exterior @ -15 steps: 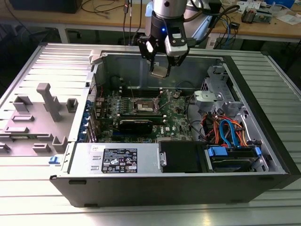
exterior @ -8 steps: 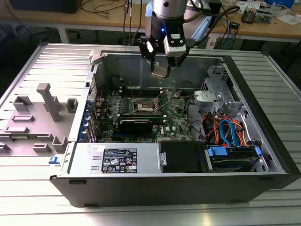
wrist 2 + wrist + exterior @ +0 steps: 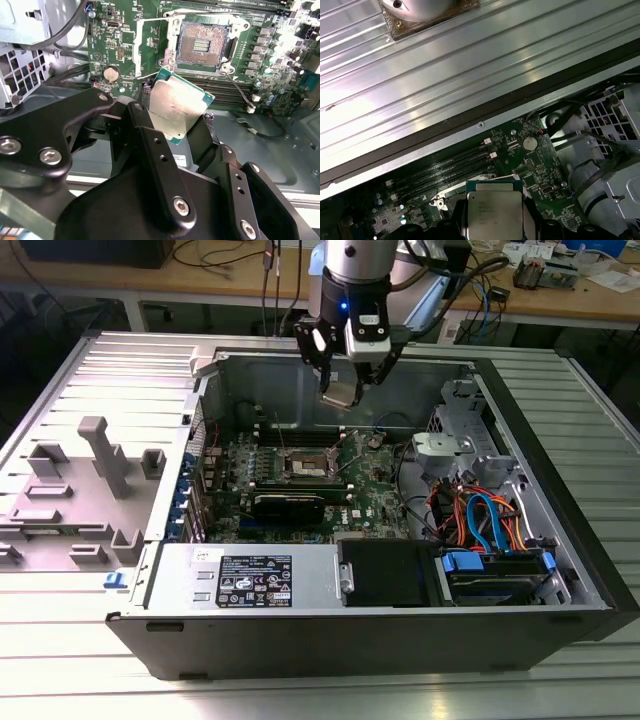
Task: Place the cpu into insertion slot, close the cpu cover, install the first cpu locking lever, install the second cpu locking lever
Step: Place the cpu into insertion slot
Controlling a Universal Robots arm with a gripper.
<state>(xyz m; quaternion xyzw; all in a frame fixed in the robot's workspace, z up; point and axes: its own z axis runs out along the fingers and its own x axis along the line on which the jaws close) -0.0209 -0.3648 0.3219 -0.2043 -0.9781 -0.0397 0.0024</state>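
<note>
My gripper hangs above the open computer case, shut on the cpu, a small silvery square chip with a green edge. In both wrist views the cpu sits clamped between the black fingers. The insertion slot lies lower down on the green motherboard, its dark contact field bare. Beside it the cpu cover, a thin silvery frame, stands swung open. A thin wire lever sticks out from the socket's corner.
A long black card lies just in front of the socket, with memory slots beside it. A labelled power supply and a drive cage with orange and blue cables line the case. Grey fixtures stand at the exterior view's left.
</note>
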